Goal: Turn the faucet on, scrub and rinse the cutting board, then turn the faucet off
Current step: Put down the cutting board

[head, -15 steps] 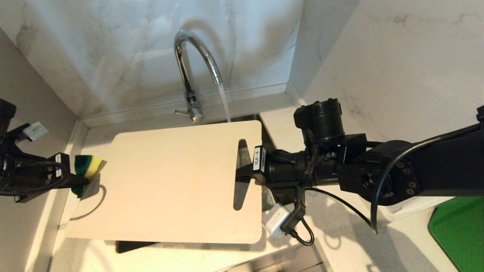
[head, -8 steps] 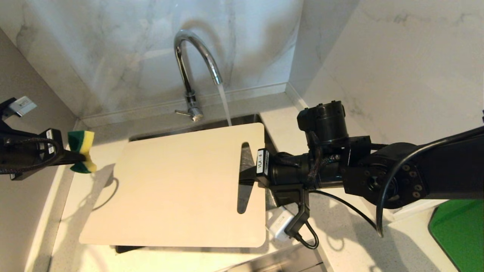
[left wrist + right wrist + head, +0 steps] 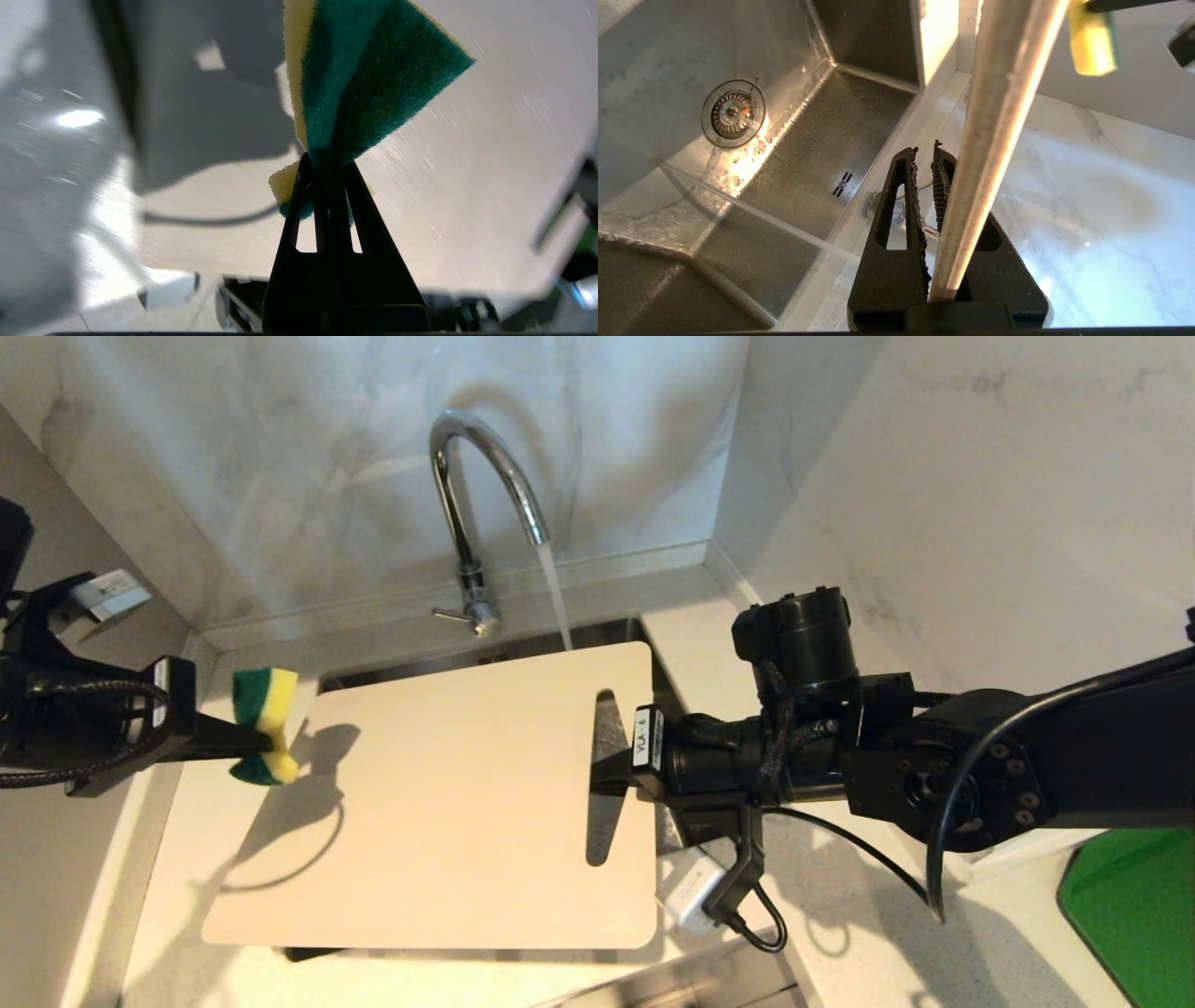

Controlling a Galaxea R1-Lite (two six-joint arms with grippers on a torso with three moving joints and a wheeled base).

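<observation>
The chrome faucet (image 3: 471,495) runs, and its water stream (image 3: 557,602) falls just behind the far edge of the cream cutting board (image 3: 439,793). The board is held level over the sink by my right gripper (image 3: 609,771), which is shut on the short edge beside the slot handle. In the right wrist view the cutting board (image 3: 999,116) shows edge-on, clamped in the right gripper (image 3: 926,150). My left gripper (image 3: 250,743) is shut on a yellow-green sponge (image 3: 264,723) and hovers over the board's far left corner, casting a shadow on it. The left wrist view shows the sponge (image 3: 359,79) pinched in the left gripper (image 3: 327,163).
The steel sink (image 3: 859,126) with its drain (image 3: 733,112) lies under the board. Marble walls close in behind and to the right. The faucet's lever (image 3: 450,613) points left. A dark green board (image 3: 1134,905) lies on the counter at the right.
The left gripper with the sponge drew back off the board's left edge, then swung in over its far left corner. The board shifted a little to the right early on.
</observation>
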